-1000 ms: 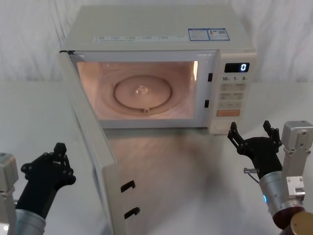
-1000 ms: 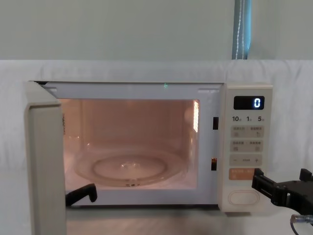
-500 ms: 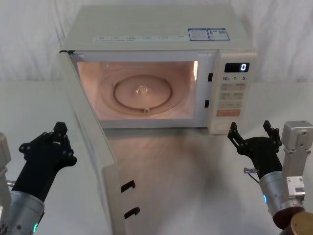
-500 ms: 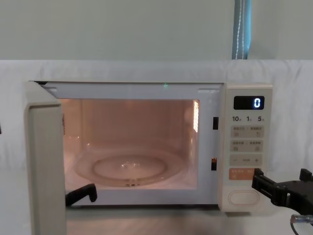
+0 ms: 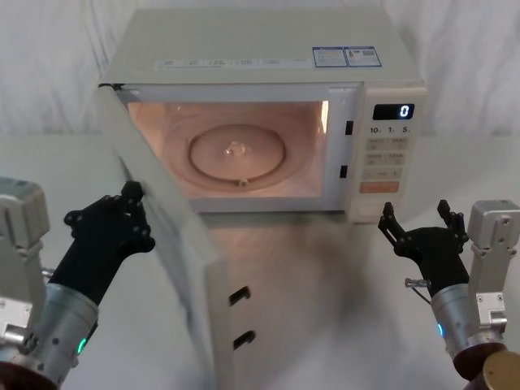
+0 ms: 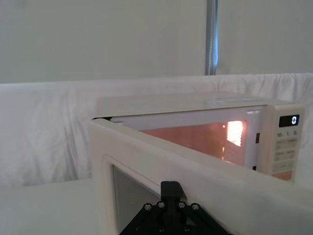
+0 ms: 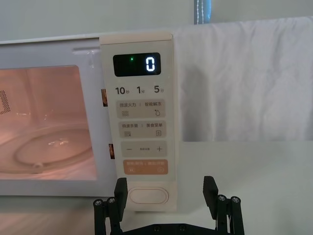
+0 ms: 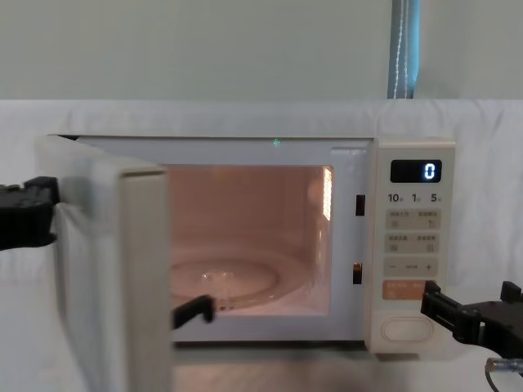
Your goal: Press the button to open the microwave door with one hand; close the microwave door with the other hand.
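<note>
The cream microwave [image 5: 260, 41] stands at the back with its cavity lit. The microwave door [image 5: 183, 236] hangs partly open on its left hinge, latch hooks pointing right. My left gripper [image 5: 132, 195] is shut, its tip against the door's outer face, as the chest view shows [image 8: 37, 204]. In the left wrist view the door [image 6: 195, 181] spreads just beyond the closed fingers [image 6: 170, 187]. My right gripper [image 5: 414, 213] is open and hovers a short way in front of the button [image 7: 144, 196], the wide cream key at the foot of the control panel, without touching it.
The microwave display [image 7: 137, 64] shows a blue 0. A glass turntable [image 5: 237, 152] lies inside the cavity. A white cloth [image 5: 49, 49] hangs behind the oven. The white tabletop [image 5: 325, 309] stretches in front of it.
My left gripper moved forward and right onto the door's outer face, and the door has swung partway toward the cavity. The right gripper has stayed where it was.
</note>
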